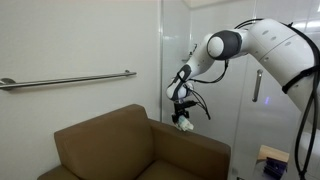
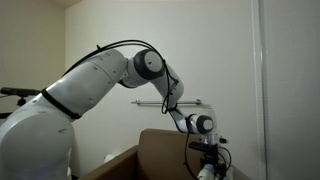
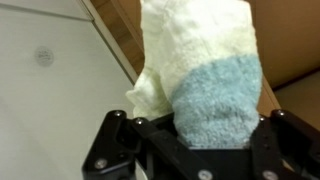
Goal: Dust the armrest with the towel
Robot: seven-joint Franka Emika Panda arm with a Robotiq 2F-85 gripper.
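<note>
A horizontal metal grab rail runs along the pale wall and shows in both exterior views. Beside the wall in an exterior view stands a glass partition with a thin vertical frame, and further along a door carries 1 upright bar handle. Low in the corner of that same view sits a tan cardboard box, its contents too small to tell, while the wrist view shows a white panel with 1 small round mark.
</note>
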